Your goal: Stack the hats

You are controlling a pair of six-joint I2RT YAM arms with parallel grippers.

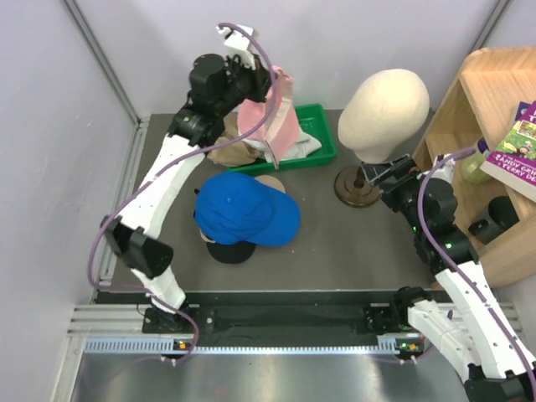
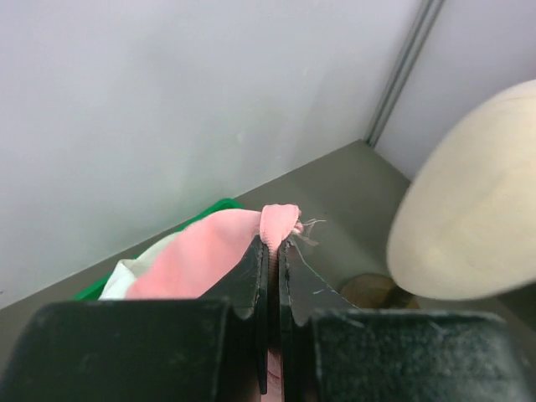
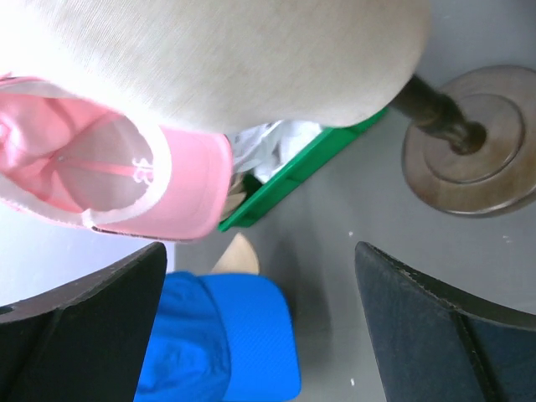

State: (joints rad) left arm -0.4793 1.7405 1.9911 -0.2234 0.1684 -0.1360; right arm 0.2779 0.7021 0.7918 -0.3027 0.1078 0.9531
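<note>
Your left gripper is pressed together on a fold of the pink hat and holds it in the air, where it hangs over the left end of the green bin at the back of the table. From the right wrist view you look up into the cap's hollow inside. White fabric lies in the bin, though you cannot tell whether it is a hat. A khaki-brown hat sits in the bin's left end, under the left arm. Nearer to you, the blue hat lies on top of a black hat, and a tan brim shows at its far edge. Your right gripper has its jaws spread wide with nothing between them. It is close to the round wooden base that carries the cream mannequin head.
</note>
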